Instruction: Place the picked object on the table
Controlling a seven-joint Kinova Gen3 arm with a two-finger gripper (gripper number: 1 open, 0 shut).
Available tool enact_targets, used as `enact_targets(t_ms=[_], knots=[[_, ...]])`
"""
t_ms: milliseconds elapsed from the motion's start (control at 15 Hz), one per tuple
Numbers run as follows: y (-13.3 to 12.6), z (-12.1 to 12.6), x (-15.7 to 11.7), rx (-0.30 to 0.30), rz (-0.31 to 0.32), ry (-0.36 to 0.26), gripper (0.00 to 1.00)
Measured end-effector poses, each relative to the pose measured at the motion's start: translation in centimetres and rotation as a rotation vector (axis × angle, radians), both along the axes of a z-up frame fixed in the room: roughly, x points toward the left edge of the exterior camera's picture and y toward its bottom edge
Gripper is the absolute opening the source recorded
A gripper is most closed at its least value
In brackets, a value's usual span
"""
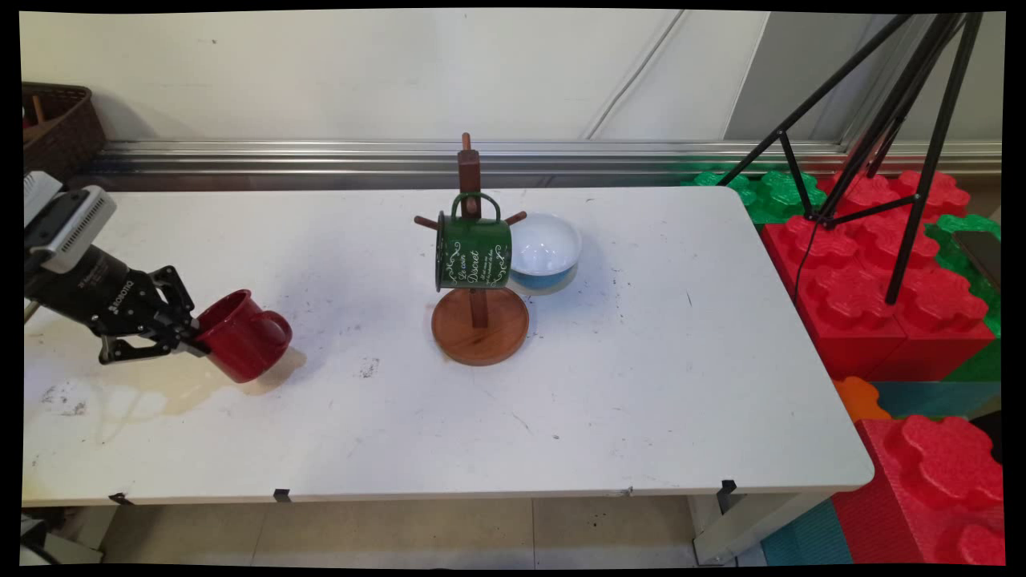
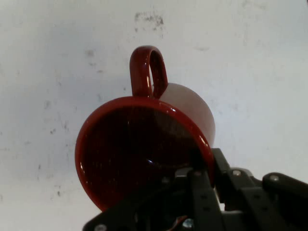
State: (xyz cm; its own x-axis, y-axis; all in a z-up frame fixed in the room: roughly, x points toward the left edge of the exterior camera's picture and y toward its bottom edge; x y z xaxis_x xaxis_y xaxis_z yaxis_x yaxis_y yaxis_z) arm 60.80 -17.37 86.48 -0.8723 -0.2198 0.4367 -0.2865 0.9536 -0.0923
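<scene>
Red and glossy, the red mug (image 1: 244, 335) (image 2: 144, 144) is caught at its rim by the black gripper (image 1: 192, 340) (image 2: 202, 168), which is clenched on the wall of the cup with one finger inside the mouth and one outside. The mug is tipped partway over, its mouth turned back toward the gripper and its handle (image 2: 148, 72) on the side away from the lower finger. Its base sits low over the white desk (image 1: 641, 361), though the views do not settle whether it touches the surface or hangs just clear. The hand view looks straight into the cup and shows only dark glazed wall, with nothing inside. Well ahead of the gripper, past a bare stretch of scuffed desk, stands a wooden mug tree (image 1: 479, 328) on a round base. A green mug (image 1: 473, 252) with white lettering hangs by its handle from one peg, its mouth facing back toward the gripper and its inside hidden from view. Just beyond the tree, farther still from the gripper, a blue bowl (image 1: 547, 244) with a white interior rests on the desk and appears empty.
</scene>
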Motion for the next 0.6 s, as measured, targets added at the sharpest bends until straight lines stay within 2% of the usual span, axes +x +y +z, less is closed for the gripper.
enact_targets(t_ms=[600], knots=[[0.07, -0.63, 0.04, -0.014, -0.021, -0.047, 0.00]])
